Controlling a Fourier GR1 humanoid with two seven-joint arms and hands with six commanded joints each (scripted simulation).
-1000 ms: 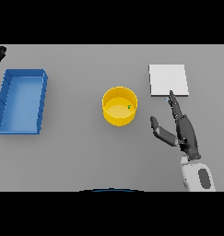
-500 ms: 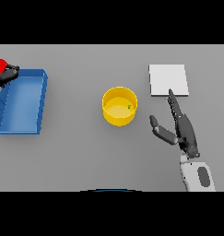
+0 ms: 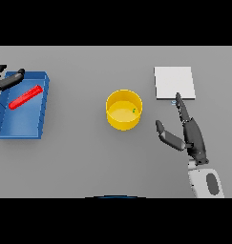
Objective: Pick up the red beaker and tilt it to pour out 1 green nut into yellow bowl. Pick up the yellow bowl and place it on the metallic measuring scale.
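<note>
Grey worktop [image 3: 79,162] runs across the whole view, and your next move turns on the right side of it. Your right hand [image 3: 193,138] rests with its fingers [image 3: 182,107] straight and spread, the thumb held out toward the centre, holding nothing. Its fingertips point up the worktop and reach the near edge of the scale [image 3: 174,82], the pale square plate at upper right.

From those fingers the yellow bowl [image 3: 123,110] lies to their left, near but apart, standing upright and round, so it offers no long axis to line up with; a side approach to its wall looks equal from any angle. 1 green nut [image 3: 134,110] already sits inside it, near the right wall, so the pour looks done. Your right hand is by far the nearer to the bowl, and nothing stands between bowl and scale.

Far to the left, the red beaker [image 3: 25,96] lies on its side in the blue tray [image 3: 41,125], slanting up to the right. Your left hand [image 3: 8,79] shows at the tray's upper corner, fingers relaxed and apart from the beaker.
</note>
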